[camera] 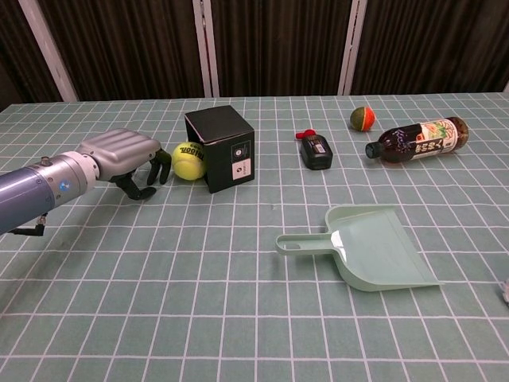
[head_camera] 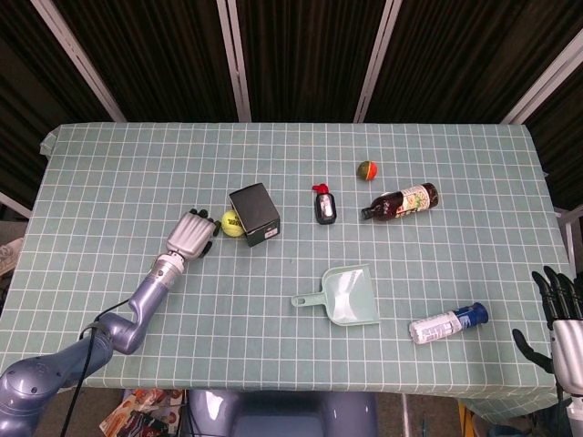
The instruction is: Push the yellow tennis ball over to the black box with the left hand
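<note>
The yellow tennis ball [head_camera: 232, 223] [camera: 189, 159] lies on the checked tablecloth against the left side of the black box [head_camera: 255, 214] [camera: 221, 148]. My left hand [head_camera: 192, 234] [camera: 127, 159] is just left of the ball, palm down. Its fingers [camera: 163, 169] bend downward, with their tips at or almost at the ball's left side. Nothing is held in it. Far from both, my right hand [head_camera: 557, 314] shows at the lower right edge of the head view, off the table's corner, with its fingers spread and empty.
A small black bottle with a red cap [head_camera: 324, 205] [camera: 315, 150] lies right of the box. Beyond it are an orange-green ball [head_camera: 367, 169] [camera: 362, 118] and a dark sauce bottle [head_camera: 401, 201] [camera: 417, 139]. A green dustpan [head_camera: 344, 295] [camera: 370, 247] and a white-blue bottle [head_camera: 446, 323] lie nearer.
</note>
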`<state>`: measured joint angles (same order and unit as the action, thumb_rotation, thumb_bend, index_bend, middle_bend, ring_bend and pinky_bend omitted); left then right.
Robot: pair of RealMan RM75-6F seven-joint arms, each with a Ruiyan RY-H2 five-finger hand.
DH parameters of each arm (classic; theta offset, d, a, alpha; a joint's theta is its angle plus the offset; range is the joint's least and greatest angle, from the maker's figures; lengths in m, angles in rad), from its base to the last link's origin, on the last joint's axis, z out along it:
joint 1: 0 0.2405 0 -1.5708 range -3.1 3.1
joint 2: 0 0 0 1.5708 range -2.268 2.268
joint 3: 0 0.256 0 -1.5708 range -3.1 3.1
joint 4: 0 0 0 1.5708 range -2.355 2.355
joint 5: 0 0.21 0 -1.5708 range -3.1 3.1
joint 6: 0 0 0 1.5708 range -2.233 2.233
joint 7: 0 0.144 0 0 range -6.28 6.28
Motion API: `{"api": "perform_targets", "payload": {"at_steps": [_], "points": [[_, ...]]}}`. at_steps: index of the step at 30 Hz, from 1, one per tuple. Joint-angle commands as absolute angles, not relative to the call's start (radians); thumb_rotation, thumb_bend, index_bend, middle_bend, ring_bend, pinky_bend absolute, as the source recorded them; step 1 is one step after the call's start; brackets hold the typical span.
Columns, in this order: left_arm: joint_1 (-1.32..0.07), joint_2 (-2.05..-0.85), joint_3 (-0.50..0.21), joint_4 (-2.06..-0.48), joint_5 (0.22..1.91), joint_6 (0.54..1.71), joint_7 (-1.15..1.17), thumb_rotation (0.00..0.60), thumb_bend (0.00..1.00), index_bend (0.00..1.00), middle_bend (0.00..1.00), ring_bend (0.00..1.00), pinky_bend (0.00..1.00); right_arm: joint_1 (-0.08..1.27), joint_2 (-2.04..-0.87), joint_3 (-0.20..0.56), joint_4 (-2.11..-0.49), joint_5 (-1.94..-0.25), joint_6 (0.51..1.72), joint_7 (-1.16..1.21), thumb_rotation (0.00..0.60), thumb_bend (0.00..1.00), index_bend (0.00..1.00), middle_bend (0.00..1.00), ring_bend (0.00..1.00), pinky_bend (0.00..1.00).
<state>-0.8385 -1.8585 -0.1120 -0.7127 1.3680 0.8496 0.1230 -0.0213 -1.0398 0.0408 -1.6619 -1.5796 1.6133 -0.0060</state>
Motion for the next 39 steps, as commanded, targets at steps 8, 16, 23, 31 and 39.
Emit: {"api": "perform_targets", "payload": {"at_steps": [8, 16, 23, 31, 39], "points": [[-0.846, -1.877, -0.1, -0.712, 1.405, 0.883, 0.105, 0.6, 0.38, 0.25, 0.16, 0.02, 0.18, -0.025, -1.036, 0.035, -1.666, -1.591, 1.616, -0.005, 0.6, 0.31, 0.0, 0.0, 0.0, 0.0], [-0.842, -1.888, -0.082, -0.707, 1.427, 0.891, 0.105, 0.6, 0.38, 0.2, 0.09, 0.0, 0.15, -0.026, -1.032, 0.028, -1.67, -1.609, 1.618, -0.003, 0.6, 0.31, 0.0, 0.0, 0.0, 0.0], [-0.833, -1.882, -0.077, -0.73, 1.44, 0.917, 0.102, 0.6, 0.38, 0.15, 0.07, 0.0, 0.15, -0.026, -1.032, 0.028, -1.673, -1.608, 1.616, -0.008, 0.6, 0.31, 0.0, 0.0, 0.0, 0.0], [-0.801, -1.782, -0.055, -0.899, 1.474, 0.978, 0.105, 0.6, 0.34, 0.11, 0.09, 0.0, 0.15, -0.023, -1.038, 0.031, -1.672, -1.6, 1.608, -0.021, 0.6, 0.31, 0.0, 0.0, 0.0, 0.0], [-0.704, -1.533, 0.013, -1.27, 1.505, 1.074, 0.249, 0.6, 0.28, 0.11, 0.15, 0.02, 0.15, -0.016, -1.043, 0.03, -1.677, -1.597, 1.591, -0.032, 0.6, 0.31, 0.0, 0.0, 0.0, 0.0]]}}
